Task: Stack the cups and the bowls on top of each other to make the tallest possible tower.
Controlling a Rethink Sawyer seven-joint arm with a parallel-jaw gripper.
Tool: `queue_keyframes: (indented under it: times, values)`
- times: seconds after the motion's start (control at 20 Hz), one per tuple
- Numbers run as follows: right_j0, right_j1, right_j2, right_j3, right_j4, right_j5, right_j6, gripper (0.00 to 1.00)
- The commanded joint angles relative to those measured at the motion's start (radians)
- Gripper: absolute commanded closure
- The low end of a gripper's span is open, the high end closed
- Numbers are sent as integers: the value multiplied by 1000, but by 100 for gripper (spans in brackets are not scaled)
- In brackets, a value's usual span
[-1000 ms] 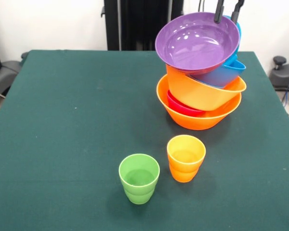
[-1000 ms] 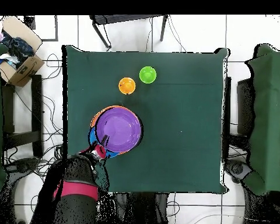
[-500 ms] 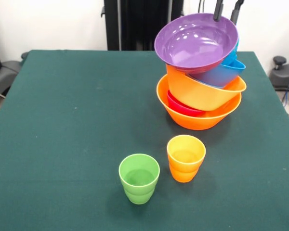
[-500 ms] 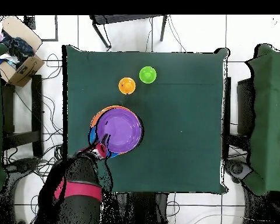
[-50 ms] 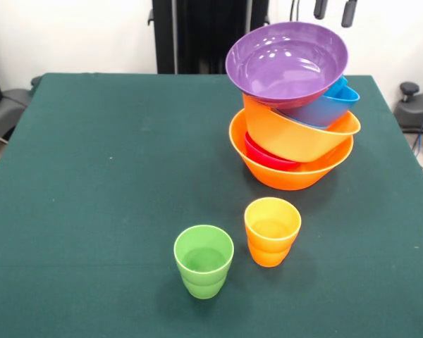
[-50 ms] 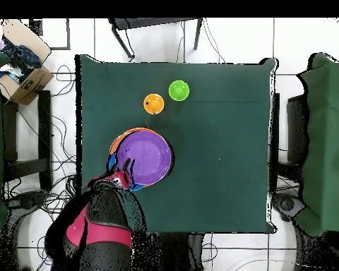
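Note:
The tower (image 5: 292,120) stands on the table's right side. Its base is a large orange bowl (image 5: 289,172). In it sit a red bowl (image 5: 264,156), a second orange bowl (image 5: 296,135) and blue bowls (image 5: 326,107). A wide purple bowl (image 5: 285,60) lies on top, tilted toward the camera. My gripper (image 5: 335,10) hangs open just above the purple bowl's far rim, touching nothing. A green cup (image 5: 204,260) and an orange cup (image 5: 271,230) stand upright side by side in front of the tower. From overhead, the purple bowl (image 6: 144,157) covers the pile, and the gripper (image 6: 124,171) is at its edge.
The green table cloth (image 5: 92,176) spreads wide to the left of the tower. From overhead, a cardboard box (image 6: 20,60) sits off the table's left corner, and another green-covered table (image 6: 328,141) stands to the right.
The gripper has risen from the purple bowl's far rim. The purple bowl has settled slightly on the pile.

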Motion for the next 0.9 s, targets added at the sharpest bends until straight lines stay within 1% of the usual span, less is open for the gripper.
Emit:
queue_keyframes:
  times: [0.05, 0.45, 0.55, 0.7, 0.8, 0.9]
  values:
    - [-16, 12, 102, 72, 18, 48, -55, 0]
    - [-23, 7, 113, 73, 19, 56, -60, 0]
    - [-37, -7, 127, 80, 26, 63, -82, 0]
    - [-95, -39, 169, 91, 51, 74, -145, 0]
    - [-163, -66, 217, 86, 87, 87, -198, 0]
    - [-239, -66, 269, 39, 122, 127, -258, 0]
